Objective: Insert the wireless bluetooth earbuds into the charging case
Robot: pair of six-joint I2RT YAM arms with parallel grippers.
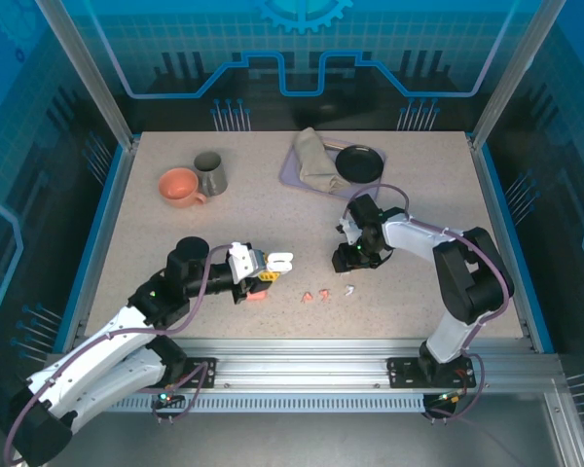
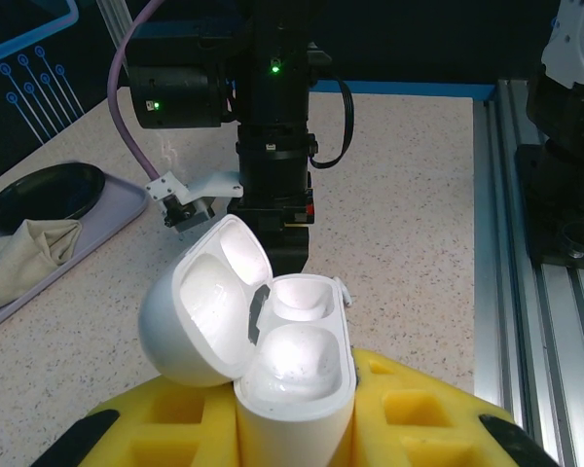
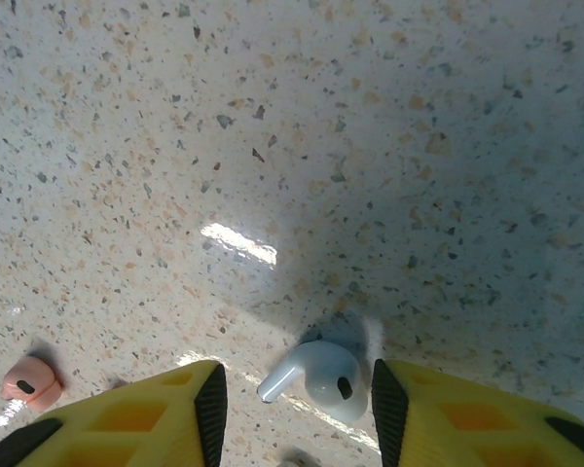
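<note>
Gripped the white charging case (image 2: 294,350) firmly in the left pincer (image 2: 277,409), above the tabletop (image 1: 273,214) near its front edge, with lid (image 2: 200,316) swung open and both wells bare, seemingly angled toward the other arm to receive a bud. Straddled one white earbud (image 3: 319,381) on the tabletop with the right pincer (image 3: 300,401), parted just wider than the bud and holding nothing, pads (image 3: 211,404) flanking it, apparently lined up for a pinch. Left a salmon-pink earbud (image 3: 29,381) lying well aside, untouched.
</note>
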